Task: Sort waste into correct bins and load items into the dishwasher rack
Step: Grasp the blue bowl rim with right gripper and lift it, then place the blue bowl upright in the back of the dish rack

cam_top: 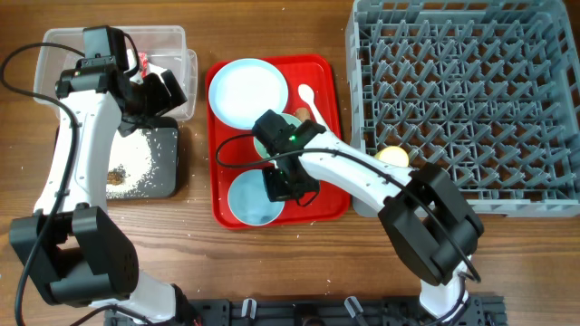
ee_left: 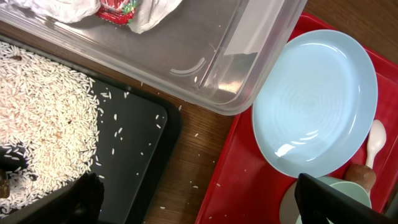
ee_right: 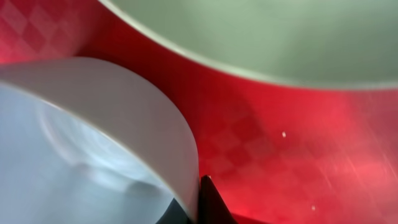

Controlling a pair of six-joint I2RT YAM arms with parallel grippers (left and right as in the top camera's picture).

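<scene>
My right gripper [cam_top: 281, 186] [ee_right: 198, 208] is shut on the rim of the pale blue bowl [cam_top: 249, 201] [ee_right: 93, 143], one finger inside and one outside, on the red tray [ee_right: 280, 137]. The mint-green bowl [ee_right: 267, 37] sits just beyond. My left gripper [cam_top: 163, 91] [ee_left: 199, 205] hangs open and empty by the near right corner of the clear tub. Rice grains [ee_left: 43, 106] cover the black tray. The red-and-white wrapper [ee_left: 118, 9] lies in the clear tub [ee_left: 205, 43]. The pale blue plate [ee_left: 317, 106], white spoon [ee_left: 376, 140] and an orange-brown piece [ee_left: 359, 175] rest on the red tray.
The grey dishwasher rack [cam_top: 471, 100] fills the right of the table, with a yellow cup [cam_top: 392, 156] at its near left corner. A small brown lump [cam_top: 116, 175] lies among the rice. Loose grains dot the wooden table [ee_left: 199, 149].
</scene>
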